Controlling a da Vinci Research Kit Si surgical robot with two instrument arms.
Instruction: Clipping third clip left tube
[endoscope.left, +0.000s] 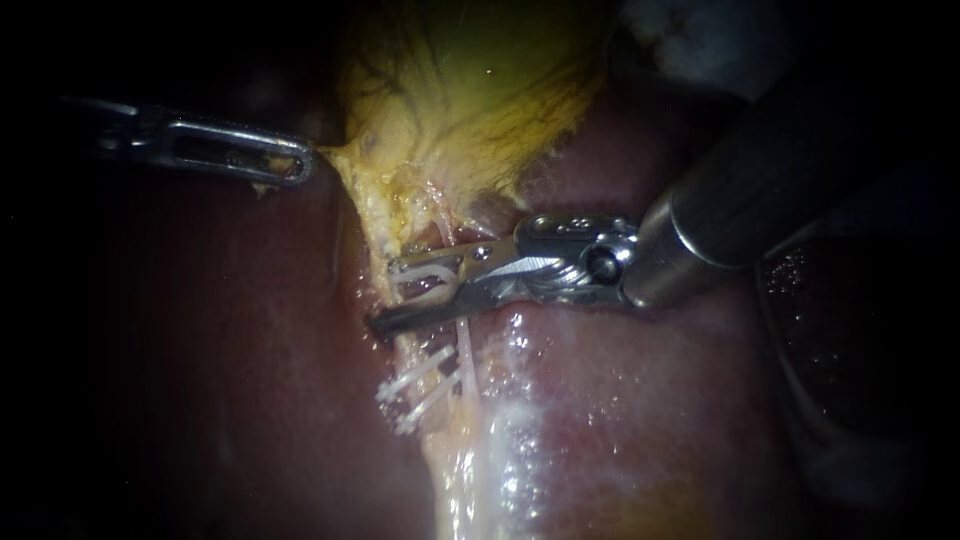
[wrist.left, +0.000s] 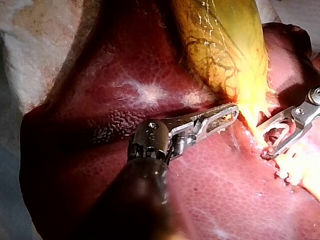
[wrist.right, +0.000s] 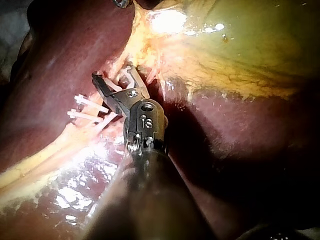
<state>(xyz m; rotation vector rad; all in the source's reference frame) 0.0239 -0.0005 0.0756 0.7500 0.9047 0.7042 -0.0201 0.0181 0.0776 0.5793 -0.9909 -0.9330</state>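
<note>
Endoscope view of the clipping site. The left instrument enters from the left with its jaws closed together on a fringe of the yellow gallbladder, drawing it sideways. The right instrument enters from the upper right; its jaws stand apart at a moderate angle, carrying a white clip seated between them and touched by both. These jaws straddle the pale tube, which runs from the gallbladder's narrow end down across the liver. Two placed clips lie across the same tube, just beyond the jaws on the side away from the gallbladder.
</note>
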